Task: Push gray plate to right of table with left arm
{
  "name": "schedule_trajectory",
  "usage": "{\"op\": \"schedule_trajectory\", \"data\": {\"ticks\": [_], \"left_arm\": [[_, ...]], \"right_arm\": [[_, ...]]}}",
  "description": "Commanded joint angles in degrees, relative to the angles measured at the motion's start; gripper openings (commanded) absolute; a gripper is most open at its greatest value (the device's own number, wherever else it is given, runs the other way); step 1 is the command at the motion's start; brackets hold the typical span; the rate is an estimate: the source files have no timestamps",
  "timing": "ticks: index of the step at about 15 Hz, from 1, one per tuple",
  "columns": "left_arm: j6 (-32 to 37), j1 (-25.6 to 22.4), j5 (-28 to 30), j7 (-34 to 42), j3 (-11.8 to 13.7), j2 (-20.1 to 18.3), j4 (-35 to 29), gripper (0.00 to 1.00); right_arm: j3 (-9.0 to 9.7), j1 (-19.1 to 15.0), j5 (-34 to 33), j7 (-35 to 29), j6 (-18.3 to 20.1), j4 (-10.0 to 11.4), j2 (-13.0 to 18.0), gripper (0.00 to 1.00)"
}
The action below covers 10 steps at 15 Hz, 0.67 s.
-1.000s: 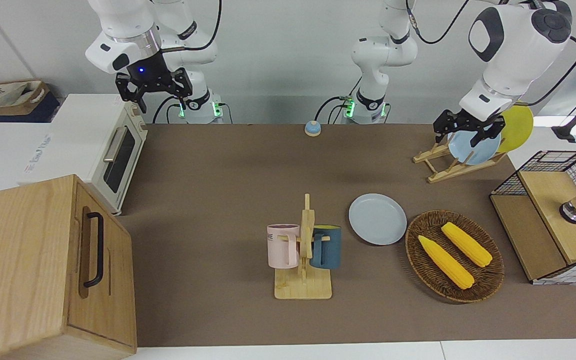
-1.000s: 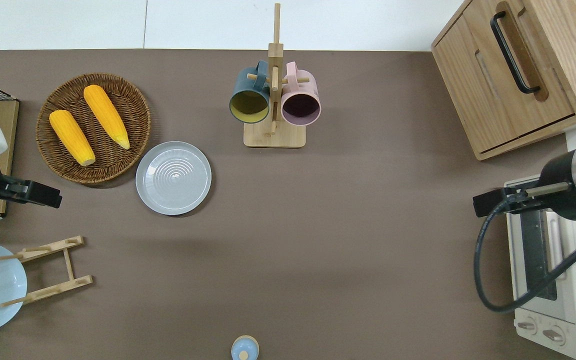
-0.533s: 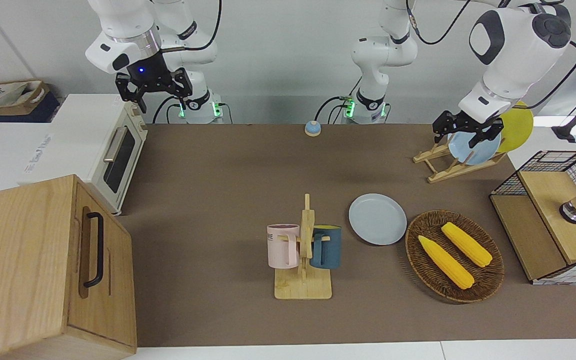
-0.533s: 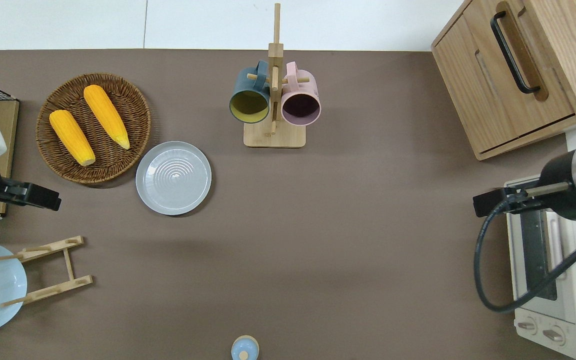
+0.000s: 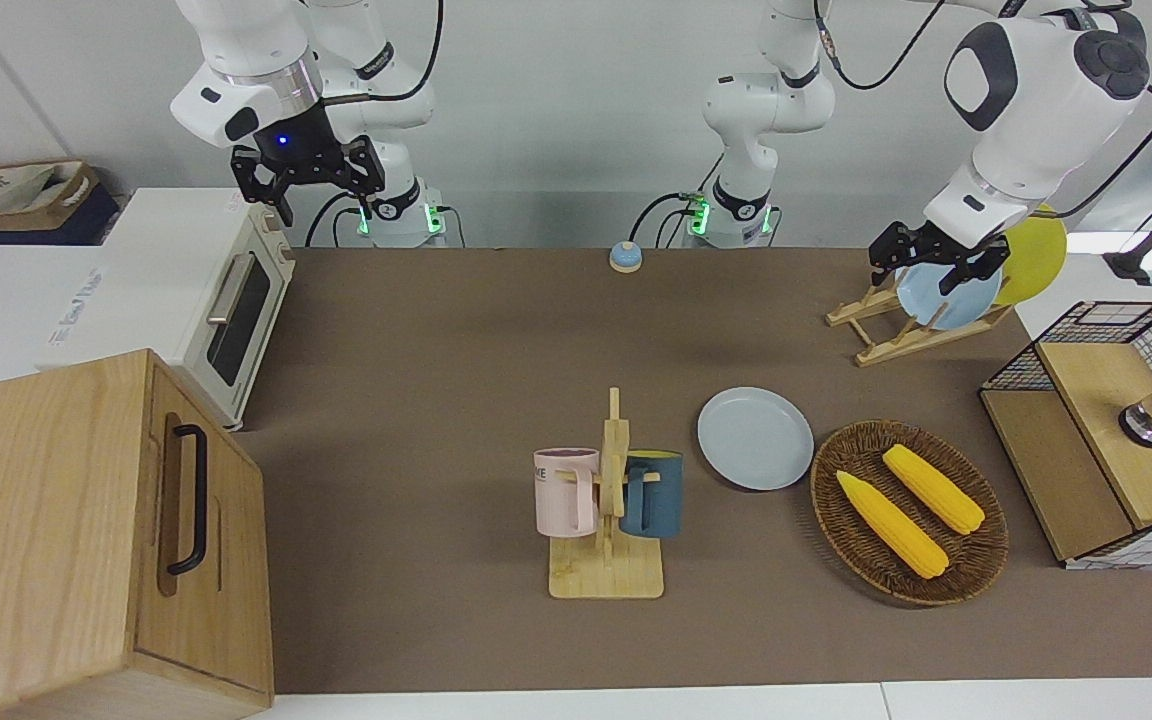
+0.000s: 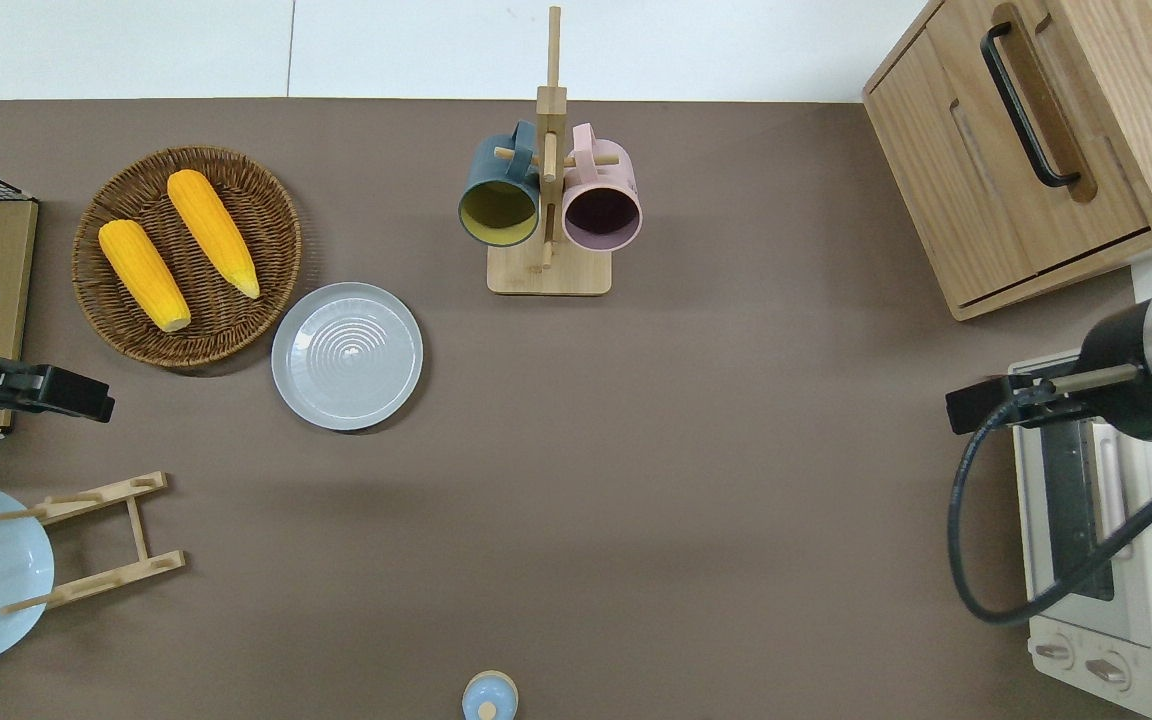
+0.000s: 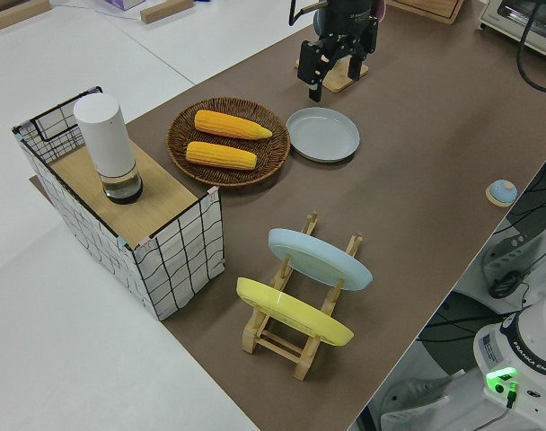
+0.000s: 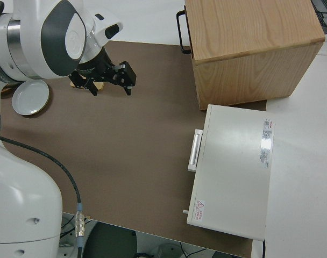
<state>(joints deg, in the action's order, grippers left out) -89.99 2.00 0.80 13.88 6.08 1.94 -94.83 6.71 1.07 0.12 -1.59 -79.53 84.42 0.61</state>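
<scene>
- Gray plate (image 6: 347, 356) lies flat on the table (image 6: 696, 480), face up, just beside the corn basket (image 6: 186, 255) on the side toward the right arm's end, and a little nearer to you than the mug rack (image 6: 548, 200).
- Round as it is, the plate has no long axis and points nowhere; its raised rim gives you the same push face from any side.
- Your left gripper (image 5: 926, 262) hangs in the air at its own end of the table, over the brown surface between the wire crate (image 5: 1101, 430) and the plate stand (image 5: 901, 320), well apart from the plate. Its fingers look spread, with nothing between them.
- You must come down between basket and plate, where the gap is slim; I'd judge a careless descent could clip the basket or land on the rim and tip the plate.
- Push off-centre and the plate may spin away or drift toward the rack.
- Your right gripper (image 5: 306, 172) is parked, fingers apart.
</scene>
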Motion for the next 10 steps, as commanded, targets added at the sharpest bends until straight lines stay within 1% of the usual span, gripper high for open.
{"op": "schedule_trajectory", "data": {"ticks": [1,5,7,10], "left_arm": [[0.3,0.1,0.8,-1.6,0.4,-0.8,-1.2,1.0],[-0.5,0.1,0.8,-7.8,0.3,-0.4,-1.2,1.0],[-0.6,0.2,1.0,-13.9,0.3,-0.4,-2.3,1.0],[-1.7,0.2,1.5,-19.1,0.2,-0.5,-4.1,1.0]], "right_arm": [[0.85,-1.2,0.6,-0.1,0.7,-0.2,0.4,0.983],[0.76,-1.2,0.6,-0.1,0.7,-0.2,0.4,0.983],[0.85,-1.2,0.6,0.0,0.7,-0.2,0.4,0.983],[0.85,-1.2,0.6,0.0,0.7,-0.2,0.4,0.983]]}}
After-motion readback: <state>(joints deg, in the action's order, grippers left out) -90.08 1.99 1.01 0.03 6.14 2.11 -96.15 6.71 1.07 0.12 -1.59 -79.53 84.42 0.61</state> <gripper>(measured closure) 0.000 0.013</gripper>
